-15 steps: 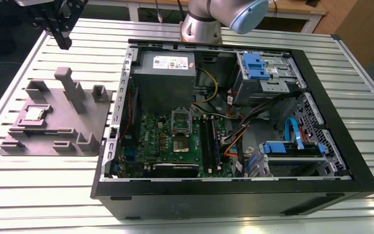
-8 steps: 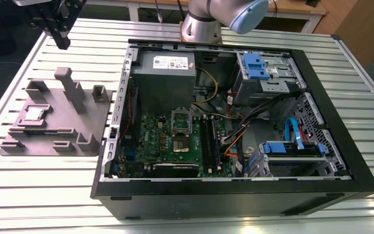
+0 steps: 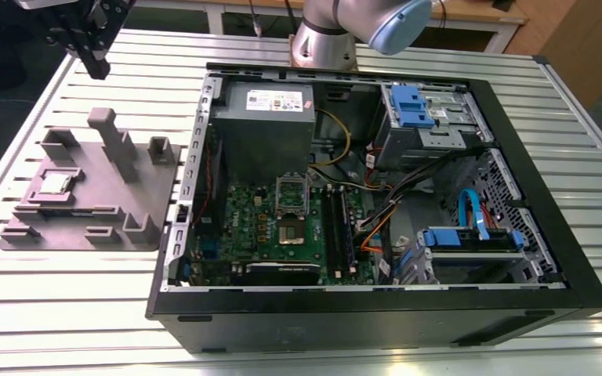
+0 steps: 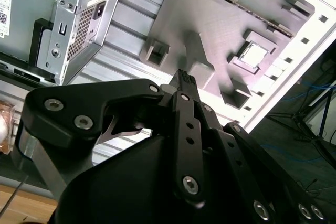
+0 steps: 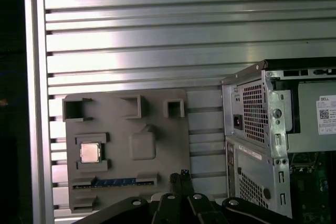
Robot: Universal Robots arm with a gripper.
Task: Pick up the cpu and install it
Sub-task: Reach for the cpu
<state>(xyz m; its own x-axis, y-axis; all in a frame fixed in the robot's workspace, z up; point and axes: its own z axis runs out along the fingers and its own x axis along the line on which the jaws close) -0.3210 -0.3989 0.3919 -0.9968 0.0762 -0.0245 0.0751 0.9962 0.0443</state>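
The cpu (image 3: 56, 184) is a small silver square lying flat in a recess of the grey holder block (image 3: 113, 207), on the exterior view's left. Both wrist views show it too, as the cpu (image 5: 89, 152) and the cpu (image 4: 255, 54). My gripper (image 3: 99, 70) hangs high above the table's far corner, beyond the holder and well apart from the chip. Its black fingers are pressed together with nothing between them, as seen at the gripper (image 4: 184, 75) and the gripper (image 5: 182, 174). Inside the open computer case (image 3: 385, 313), the socket (image 3: 291, 232) sits on the green board with its silver frame (image 3: 291, 190) swung up.
The holder block has tall posts (image 3: 107, 129) and a slot holding a blue-edged strip (image 5: 118, 182). A grey power-supply box (image 3: 264, 117) stands beside the socket. Cables and blue drive bays (image 3: 469, 235) crowd the case. The arm's base (image 3: 322, 39) stands behind it on the slatted metal table (image 3: 71, 313).
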